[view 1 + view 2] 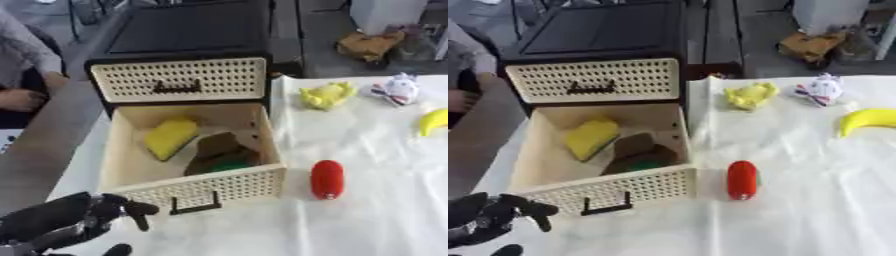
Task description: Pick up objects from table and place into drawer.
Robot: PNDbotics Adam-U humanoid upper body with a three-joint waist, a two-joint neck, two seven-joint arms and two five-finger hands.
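Observation:
The lower drawer (265,131) of a black cabinet stands pulled out, cream with a perforated front and a black handle (194,205). Inside lie a yellow sponge-like block (171,137), a brown object (219,148) and something green (229,165). On the white cloth to its right sit a red cylinder-shaped object (327,179), a yellow toy (327,95), a white toy with red and dark marks (399,89) and a banana (870,120). My left hand (66,223) shows at the lower left, near the drawer's front corner, fingers loosely curled and holding nothing. The right hand is out of sight.
Above the open drawer is a shut drawer (179,79) with the same perforated front. A white cloth (376,200) covers the table to the right. A person's hand (19,99) rests at the far left edge. A brown bag (370,46) lies on the floor beyond.

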